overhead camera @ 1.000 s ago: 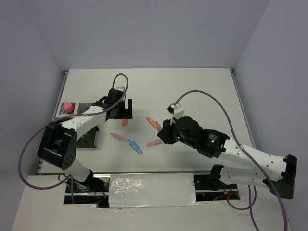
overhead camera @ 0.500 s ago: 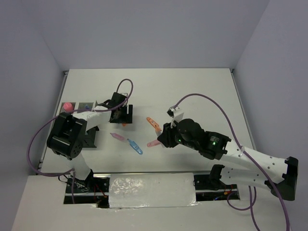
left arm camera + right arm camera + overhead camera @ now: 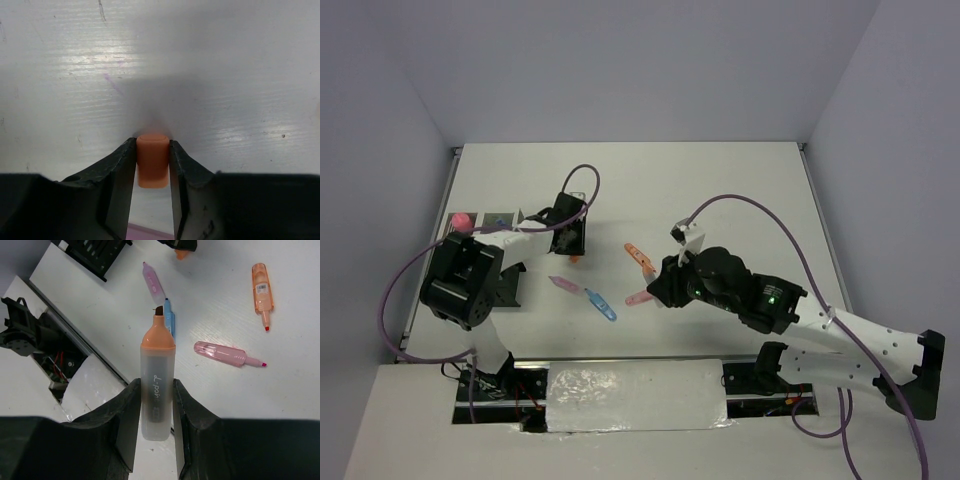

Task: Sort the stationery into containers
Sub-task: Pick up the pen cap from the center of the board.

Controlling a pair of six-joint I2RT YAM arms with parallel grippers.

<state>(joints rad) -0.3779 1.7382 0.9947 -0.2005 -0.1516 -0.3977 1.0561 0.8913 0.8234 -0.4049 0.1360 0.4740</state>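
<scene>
My left gripper (image 3: 152, 146) is down on the table, shut on a short orange cap (image 3: 152, 160) that its fingers press from both sides; the top view shows it at the same spot (image 3: 572, 250). My right gripper (image 3: 156, 390) is shut on an uncapped orange highlighter (image 3: 158, 355) with a dark tip, held above the table (image 3: 660, 290). Loose on the table lie an orange highlighter (image 3: 639, 255), a pink one (image 3: 640, 298), a blue pen (image 3: 601, 304) and a lilac pen (image 3: 563, 285). The containers (image 3: 503, 288) stand at the left edge.
A pink-capped item (image 3: 461, 221) stands in the white part of the organizer at far left. The left arm's purple cable (image 3: 582, 180) loops above its wrist. The table's near edge with a foil-covered panel (image 3: 635, 395) lies below the loose pens.
The left gripper's jaws have closed from wide open onto the orange cap, and its wrist has dropped closer to the table. The right gripper still holds the highlighter, barely shifted.
</scene>
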